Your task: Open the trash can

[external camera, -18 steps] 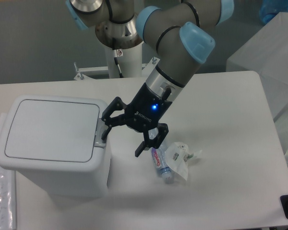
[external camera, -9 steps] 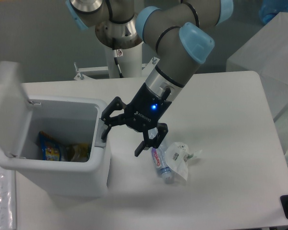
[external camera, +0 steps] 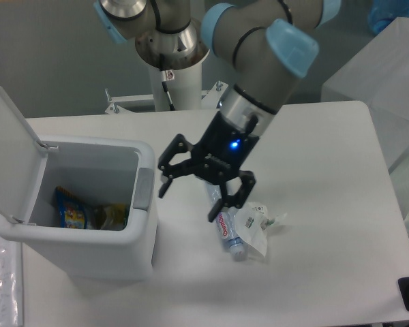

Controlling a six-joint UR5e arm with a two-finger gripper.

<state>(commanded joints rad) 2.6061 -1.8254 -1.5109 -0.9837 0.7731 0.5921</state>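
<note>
One large white boxy plastic trash can [external camera: 82, 231] with rounded corners is sitting at the left end of the white table [external camera: 327, 204], its flat hinged white lid [external camera: 10, 153] standing upright against the far left rim and leaving the inside exposed. Inside, a blue and yellow printed packet [external camera: 69, 211] is lying against the bottom beside some crumpled yellowish wrapping [external camera: 112, 216]; its print is too small to read. A grey push-button tab [external camera: 143, 189] is showing on the bin's right rim.

Just right of that tab, apart from it, the black two-finger gripper [external camera: 191, 202] is hanging over the table with its fingers spread wide and nothing between them. A blue light is glowing on its matte black body, next to small white lettering that cannot be made out. Above it, the arm's silver wrist is leading up to smooth grey links with pale blue caps.

Below and right of the gripper, a small clear plastic bottle [external camera: 226, 231] with a red and white label is lying on its side on the tabletop, its writing not legible. Touching it on the right, a crumpled clear plastic wrapper [external camera: 255, 228] is resting on the table.
</note>
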